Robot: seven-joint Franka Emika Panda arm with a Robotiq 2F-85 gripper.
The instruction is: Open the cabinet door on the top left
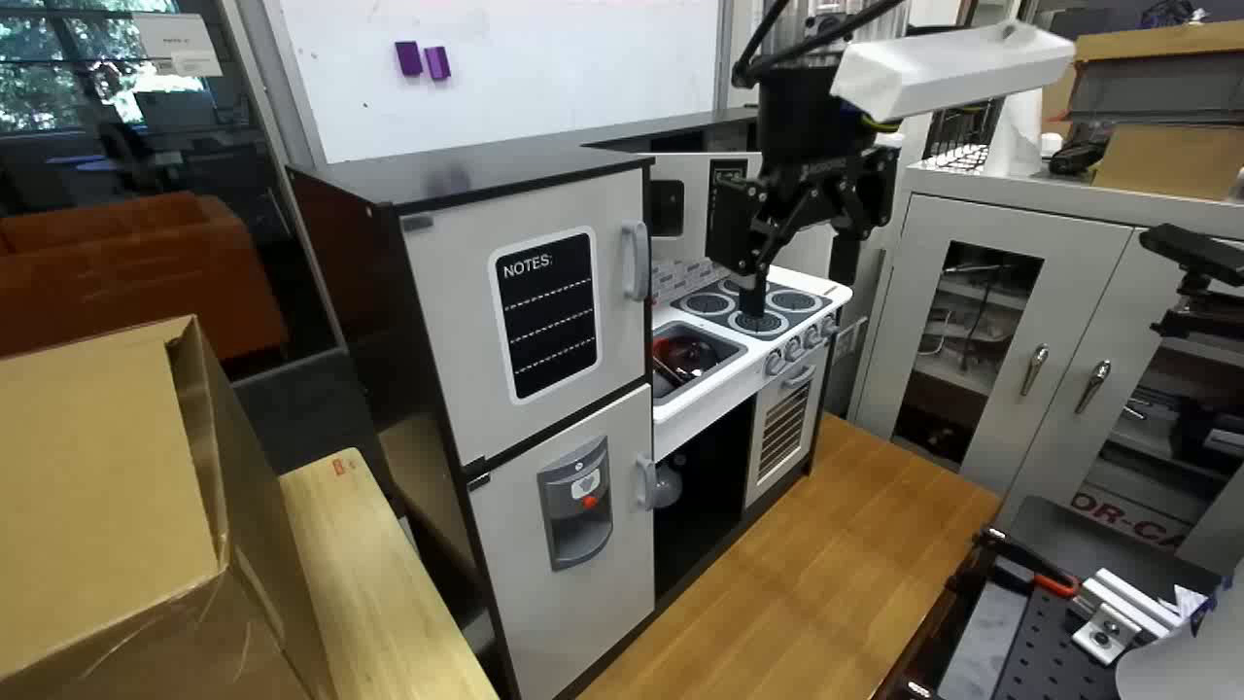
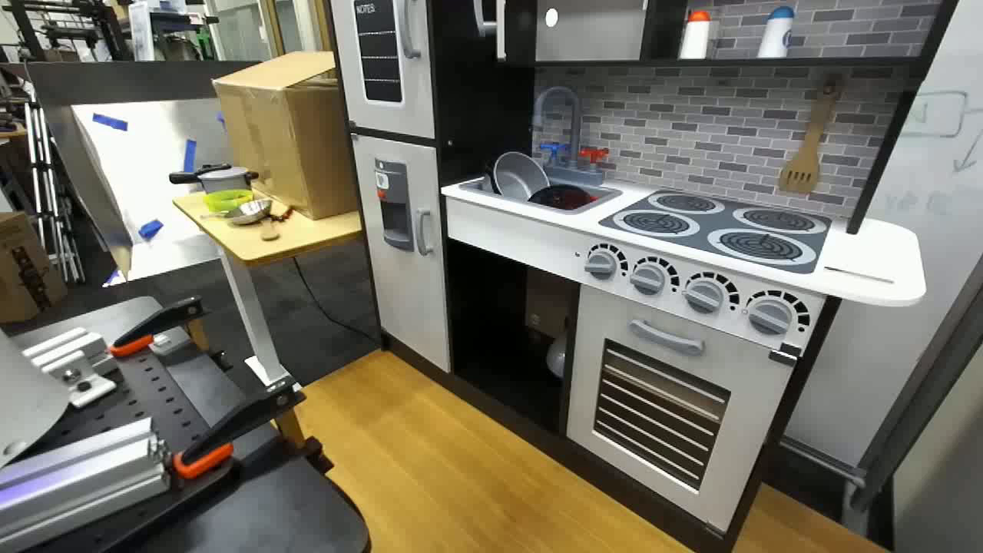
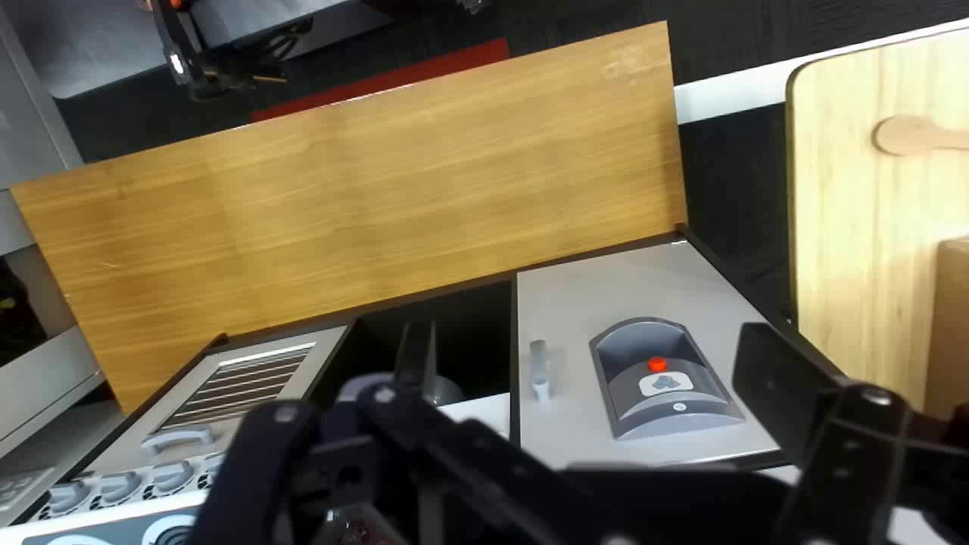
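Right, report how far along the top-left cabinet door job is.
Done: the cabinet door stands open in both exterior views. In hand: no grasp; the hand is open in the air, clear of the door's grey handle. Left: most likely, nothing more.

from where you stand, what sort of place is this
Probably a robotics lab rather than a home: there's a robot gripper, a toy kitchen and a large whiteboard.
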